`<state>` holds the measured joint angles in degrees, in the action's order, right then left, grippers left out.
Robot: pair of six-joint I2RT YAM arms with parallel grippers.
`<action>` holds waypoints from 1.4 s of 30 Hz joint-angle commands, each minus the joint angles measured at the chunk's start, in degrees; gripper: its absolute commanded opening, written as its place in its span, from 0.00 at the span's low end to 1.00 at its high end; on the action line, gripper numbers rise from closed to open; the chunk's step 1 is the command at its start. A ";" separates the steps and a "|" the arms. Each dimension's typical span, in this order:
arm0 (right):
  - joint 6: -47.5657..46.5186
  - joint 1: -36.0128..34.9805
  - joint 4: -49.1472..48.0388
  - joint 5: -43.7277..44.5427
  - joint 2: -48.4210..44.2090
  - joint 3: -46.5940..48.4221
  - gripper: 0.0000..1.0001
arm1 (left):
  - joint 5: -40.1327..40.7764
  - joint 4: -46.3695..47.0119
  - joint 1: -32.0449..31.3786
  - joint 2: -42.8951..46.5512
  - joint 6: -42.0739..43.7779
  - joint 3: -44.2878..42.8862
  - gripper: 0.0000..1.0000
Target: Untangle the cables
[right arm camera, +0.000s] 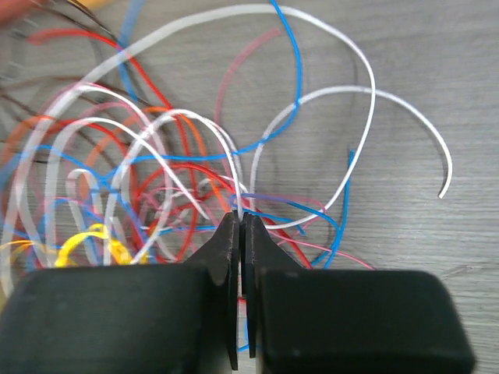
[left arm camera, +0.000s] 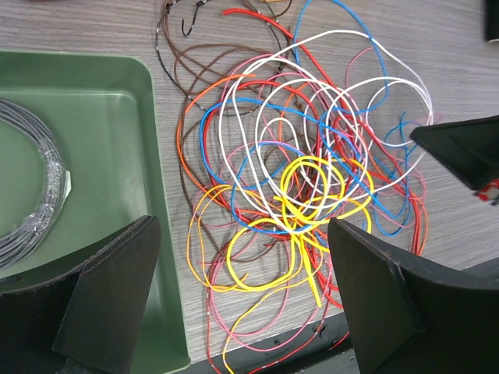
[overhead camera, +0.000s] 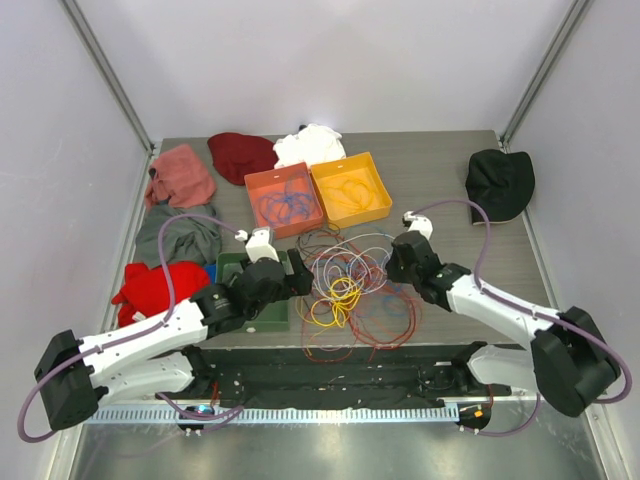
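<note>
The cables (overhead camera: 350, 285) lie as one tangle of red, yellow, blue, white, orange and brown loops on the table between the two arms. My right gripper (overhead camera: 392, 262) is at the tangle's right edge. In the right wrist view that gripper (right arm camera: 242, 214) is shut on a thin white cable (right arm camera: 343, 88), whose strands run into the jaw tips. My left gripper (overhead camera: 298, 272) hangs at the tangle's left side. Seen from its wrist, it (left arm camera: 242, 234) stands wide open above yellow and pink loops (left arm camera: 300, 195), holding nothing.
A green tray (left arm camera: 101, 117) with a coil of grey wire (left arm camera: 39, 195) sits left of the tangle. Behind it stand an orange bin (overhead camera: 283, 200) holding blue cable and a yellow bin (overhead camera: 350, 188). Cloths (overhead camera: 180, 175) lie at the back left, a black cap (overhead camera: 500, 185) at the right.
</note>
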<state>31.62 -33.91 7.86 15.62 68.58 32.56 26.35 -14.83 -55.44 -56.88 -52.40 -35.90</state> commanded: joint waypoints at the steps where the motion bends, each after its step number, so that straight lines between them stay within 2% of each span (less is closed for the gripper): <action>1: -0.59 -0.63 0.03 -0.06 -9.75 4.53 0.01 | 1.34 1.38 -0.02 1.60 -0.86 -0.14 0.93; 8: -4.10 -3.09 6.55 -6.11 -21.98 19.70 0.01 | 2.04 2.00 -0.02 1.42 -0.42 -0.75 0.93; 10: -5.33 -3.09 9.35 -8.31 -22.52 24.37 0.01 | 2.74 1.56 -0.02 1.86 0.28 -1.36 0.94; 15: -7.35 -3.18 14.28 -12.88 -20.07 40.63 0.01 | 4.06 2.35 -0.02 5.19 4.40 -2.68 0.96; 18: -7.36 -3.09 17.36 -14.73 -17.09 49.07 0.01 | 2.49 5.86 -0.02 8.44 8.45 -2.42 0.97; 22: -6.92 -3.09 17.37 -17.98 -14.88 56.99 0.01 | 1.16 10.34 -0.02 12.84 11.97 -1.10 0.99; 26: -6.92 -3.09 17.63 -21.32 -11.37 69.10 0.01 | 0.37 13.42 -0.02 15.66 14.43 -0.31 1.00; 30: -5.34 -3.09 17.37 -23.87 -9.78 71.16 0.01 | -5.16 21.85 -0.02 16.72 19.17 1.27 1.00; 35: -1.04 -3.09 15.53 -24.93 -11.44 63.52 0.01 | -13.76 32.38 -0.02 13.65 21.46 3.11 1.00; 38: 0.55 -3.09 13.68 -25.72 -12.32 61.31 0.01 | -18.15 46.26 -0.02 10.15 23.13 7.40 1.00; 39: 0.73 -3.09 13.76 -25.72 -12.41 61.14 0.01 | -18.96 55.60 -0.02 8.73 23.40 8.64 1.00; 42: 1.69 -3.09 13.59 -26.25 -12.59 60.26 0.01 | -24.12 64.99 -0.11 1.09 23.92 9.63 1.00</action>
<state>30.65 -36.82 24.45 -8.54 56.64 93.45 11.07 27.77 -55.44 -48.58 -31.20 -27.83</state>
